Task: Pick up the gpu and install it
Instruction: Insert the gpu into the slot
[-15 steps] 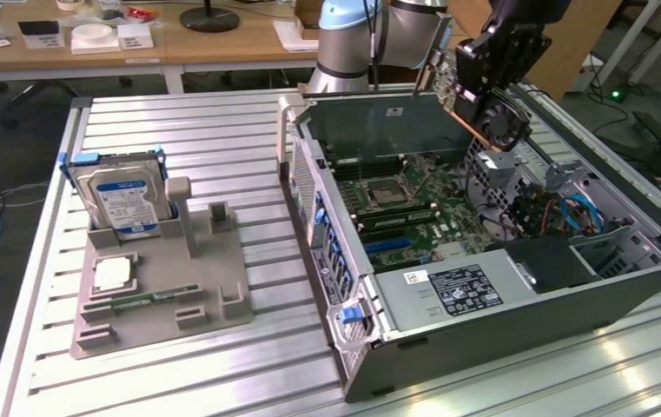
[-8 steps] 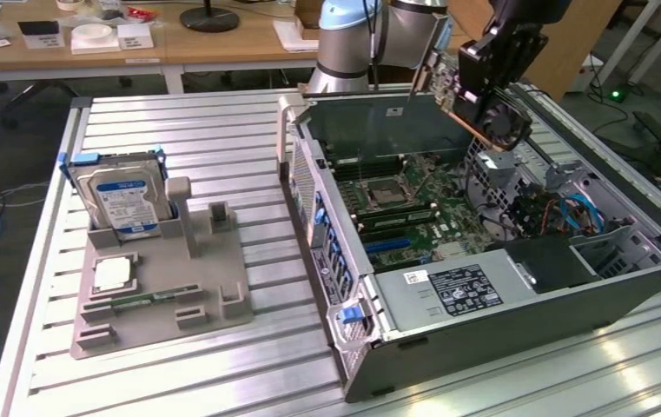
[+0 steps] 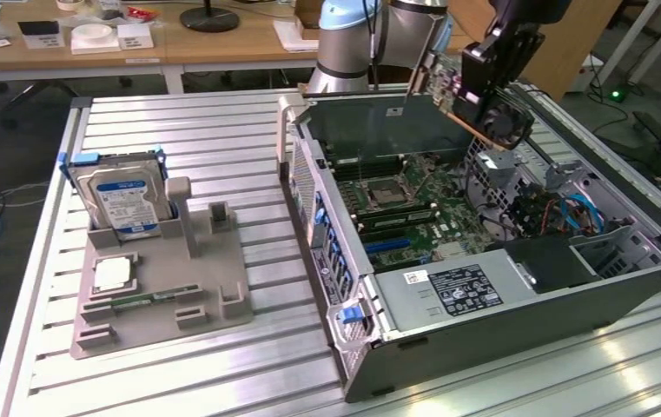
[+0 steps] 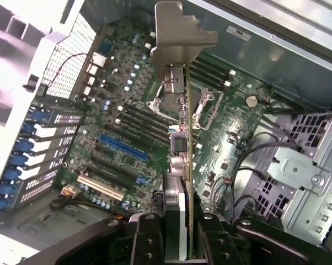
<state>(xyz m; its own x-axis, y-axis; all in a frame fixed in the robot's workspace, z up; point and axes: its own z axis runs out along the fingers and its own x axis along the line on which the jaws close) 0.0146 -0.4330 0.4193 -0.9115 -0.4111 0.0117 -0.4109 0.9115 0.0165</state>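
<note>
At the wrist, the black-fingered gripper point(image 4: 177, 227) is pinched on the gpu point(image 4: 180, 141), a thin flat card with a green circuit-board face and a black fan cooler, clamped across its thickness near the middle of its length. I judge this grip is chosen to leave the connector edge and the silver metal bracket point(image 4: 182, 33) free for seating. I see the card edge-on from the wrist. Its long axis runs between the fingers, bracket end leading toward the case interior. From the exterior view it hangs tilted in the air above the open dark-grey computer case point(image 3: 516, 326), clear of the green motherboard point(image 3: 406, 217). Beneath it on the board lie a blue expansion slot point(image 4: 122, 146) and black slots alongside. Well apart, on the exterior view's left, a silver hard drive point(image 3: 128, 200) stands upright in a grey moulded fixture point(image 3: 208, 287). Finding: card carried, not yet seated.
</note>
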